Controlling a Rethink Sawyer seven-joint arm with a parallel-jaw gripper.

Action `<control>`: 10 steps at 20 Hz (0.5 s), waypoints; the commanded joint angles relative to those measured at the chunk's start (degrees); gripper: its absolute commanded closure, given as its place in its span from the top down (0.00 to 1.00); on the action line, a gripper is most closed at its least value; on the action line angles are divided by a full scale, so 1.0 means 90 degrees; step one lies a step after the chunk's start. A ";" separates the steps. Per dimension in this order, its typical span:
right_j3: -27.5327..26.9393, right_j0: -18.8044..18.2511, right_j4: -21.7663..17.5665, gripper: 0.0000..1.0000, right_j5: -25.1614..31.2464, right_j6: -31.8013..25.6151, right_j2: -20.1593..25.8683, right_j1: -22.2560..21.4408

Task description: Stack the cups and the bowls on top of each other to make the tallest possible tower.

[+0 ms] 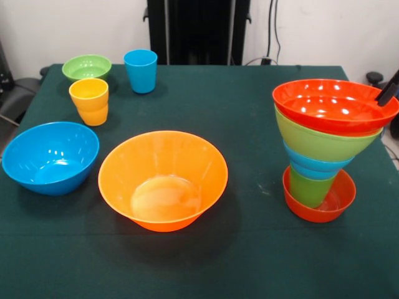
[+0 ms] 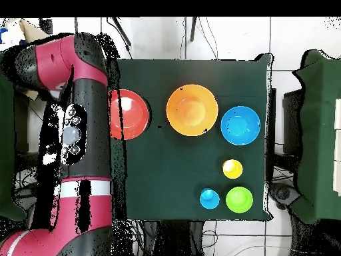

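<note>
The red and black robot arm point(image 2: 76, 133) stretches along one side of the dark green table point(image 1: 249, 249), and only a dark tip of its gripper point(image 1: 388, 92) pokes in at the right edge, touching or just over the rim of the tower's top bowl; whether the jaws are released or clenched I cannot tell.

The tower point(image 1: 324, 149) stands at the table's right side: a small red-orange plastic bowl point(image 1: 318, 208) lowest, a green plastic cup point(image 1: 310, 189) standing in it, then a blue bowl point(image 1: 312, 165), a wide green bowl point(image 1: 321, 142) and a broad glossy red bowl point(image 1: 330, 106) on top, widening upward and leaning slightly.

A large orange plastic bowl point(image 1: 163, 179) sits near the middle, well apart from the gripper. Left of it is a blue plastic bowl point(image 1: 50, 157). Farther back on the left are a yellow-orange cup point(image 1: 90, 101), a small green bowl point(image 1: 86, 67) and a blue plastic cup point(image 1: 141, 70), all upright and separate.
</note>
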 commanded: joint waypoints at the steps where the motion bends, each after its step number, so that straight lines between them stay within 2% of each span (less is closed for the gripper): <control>1: 0.0791 0.0141 -0.0150 1.00 0.0498 -0.0485 0.0414 -0.0424; 10: 0.1118 0.0125 -0.0161 1.00 0.0463 -0.0655 0.0495 -0.0815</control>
